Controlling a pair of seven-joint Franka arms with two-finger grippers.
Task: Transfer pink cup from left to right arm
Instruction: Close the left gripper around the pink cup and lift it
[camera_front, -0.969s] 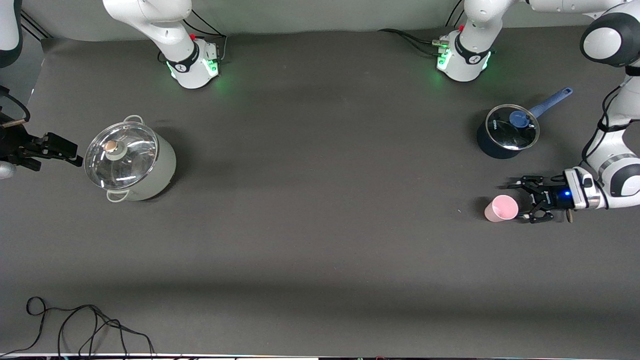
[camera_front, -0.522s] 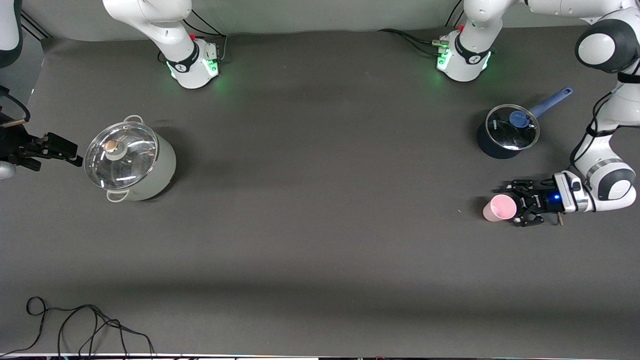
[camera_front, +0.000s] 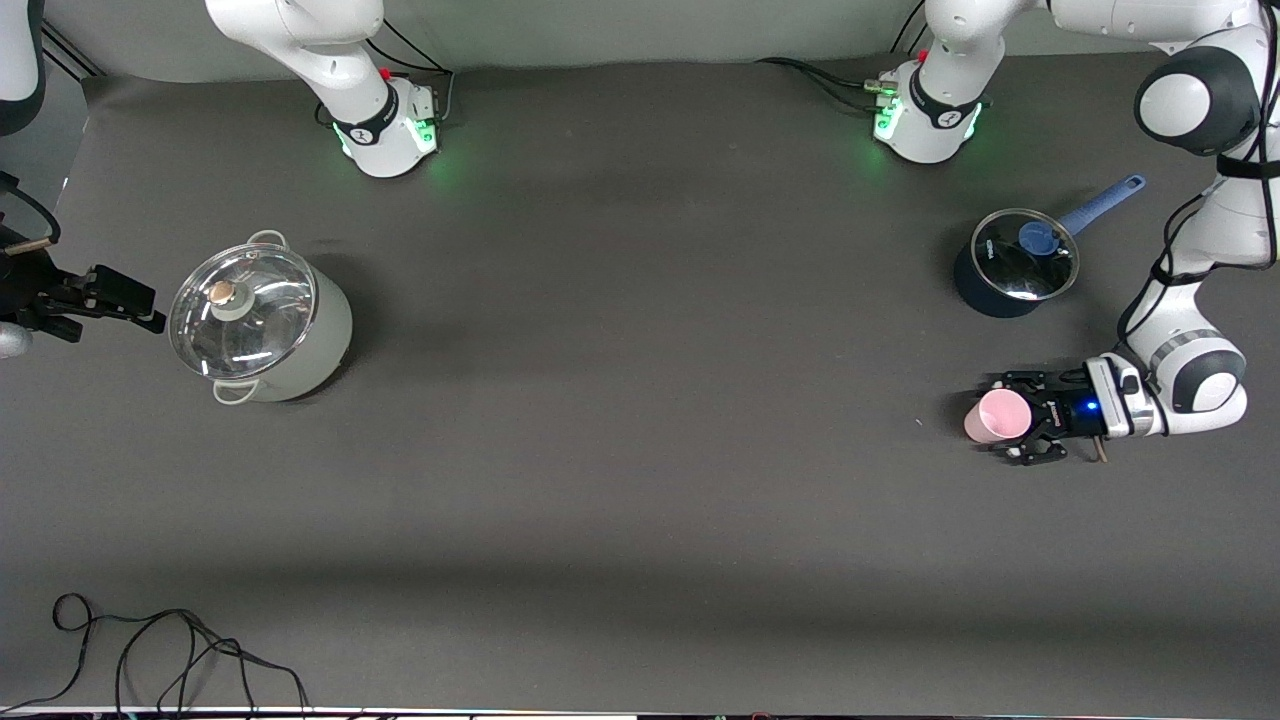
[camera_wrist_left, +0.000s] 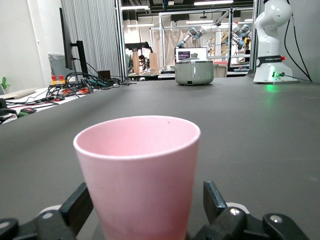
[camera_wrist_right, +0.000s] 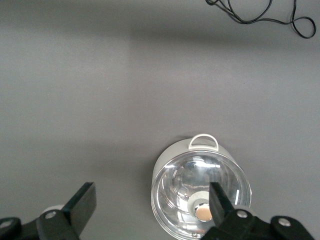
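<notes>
At left arm's end of table, cup (camera_front: 997, 416) stood upright between open fingers (camera_wrist_left: 76, 207) of left gripper (camera_front: 1020, 418), not yet clamped. Advised: close squarely, mid-wall, avoid tipping. Right gripper (camera_front: 135, 298) open, waiting beside pot (camera_front: 262, 320).

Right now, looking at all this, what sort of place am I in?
Most likely a robotics lab. Two white robot arms are bolted to a dark table, cookware sits out as test props, a grey lidded pot and a blue saucepan, and the left wrist view shows cables, a monitor and metal rigs.

Pale-pink cup (camera_front: 1000, 415), dark-blue saucepan (camera_front: 985, 290), grey-green pot (camera_front: 300, 345), dark-grey table (camera_front: 640, 450)
</notes>
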